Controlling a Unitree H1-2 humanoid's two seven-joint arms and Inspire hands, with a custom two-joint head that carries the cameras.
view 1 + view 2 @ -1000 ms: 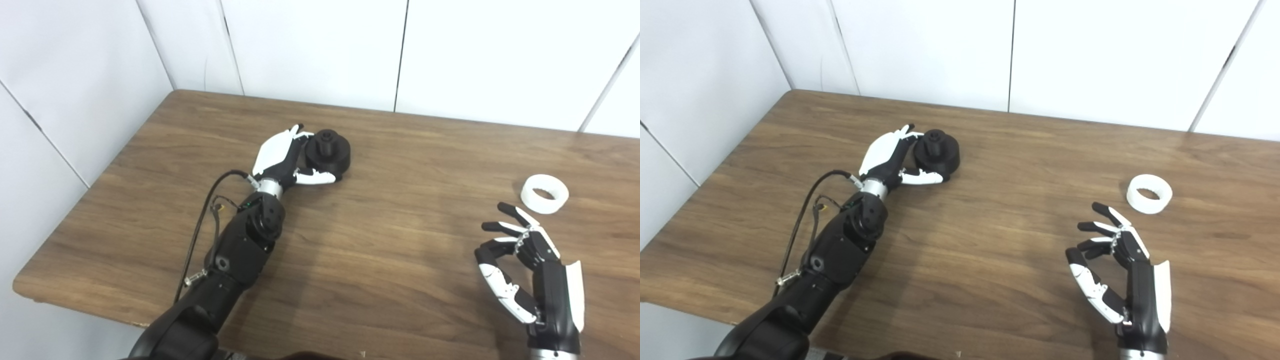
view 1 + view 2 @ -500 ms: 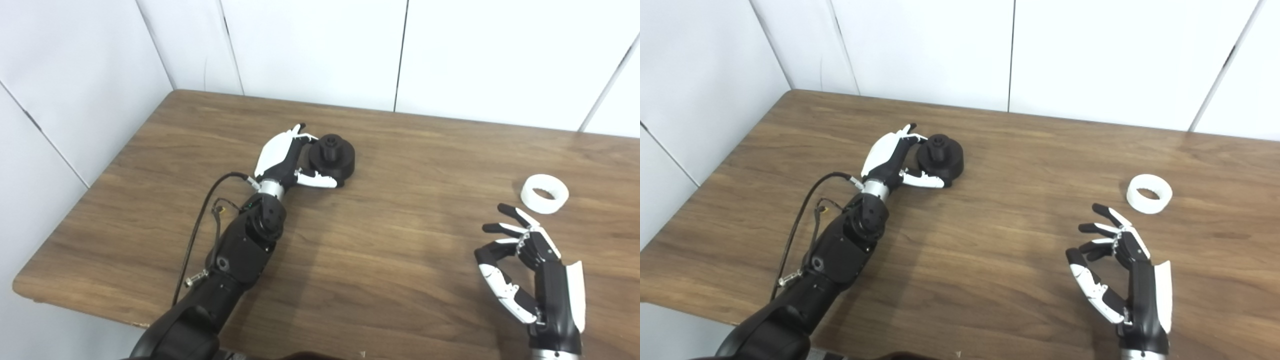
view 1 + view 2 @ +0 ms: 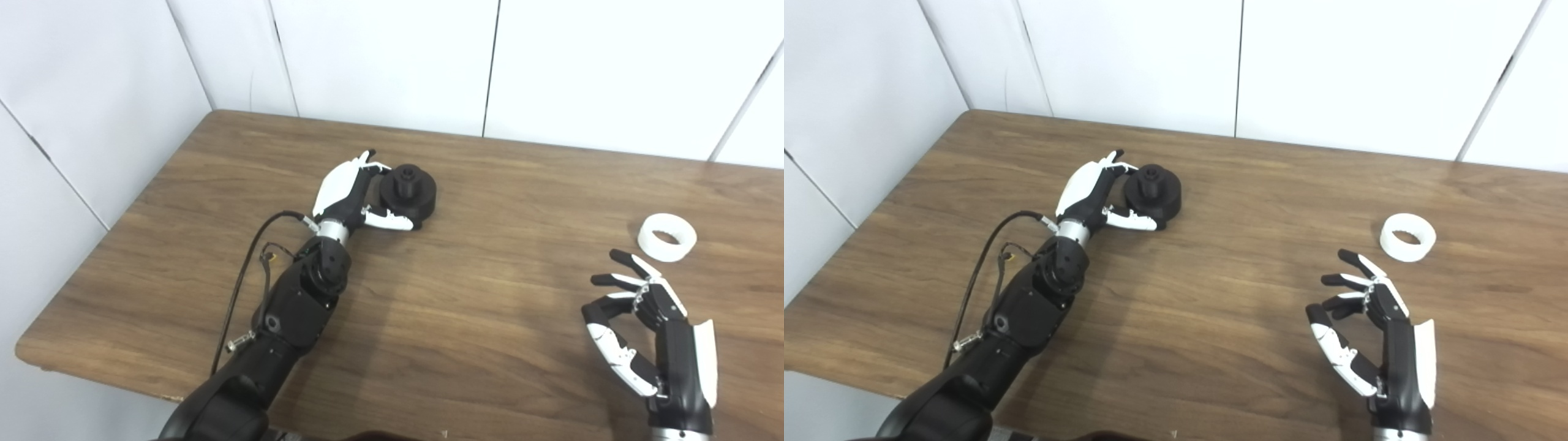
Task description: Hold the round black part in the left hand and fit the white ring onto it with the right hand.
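Note:
The round black part stands on the wooden table left of centre, hub up. My left hand lies against its left side, fingers at the far rim and thumb along the near edge; the fingers are apart and the part rests on the table, not lifted. The white ring lies flat on the table at the right. My right hand is only partly open and empty, hovering near the front right, a short way in front of the ring and apart from it.
A black cable loops beside my left forearm. White wall panels close off the table's back and left sides. The table's front left corner is near my left arm.
The black part has slid a little to the right on the table, and my left hand is still against it. My right hand and the white ring have stayed put.

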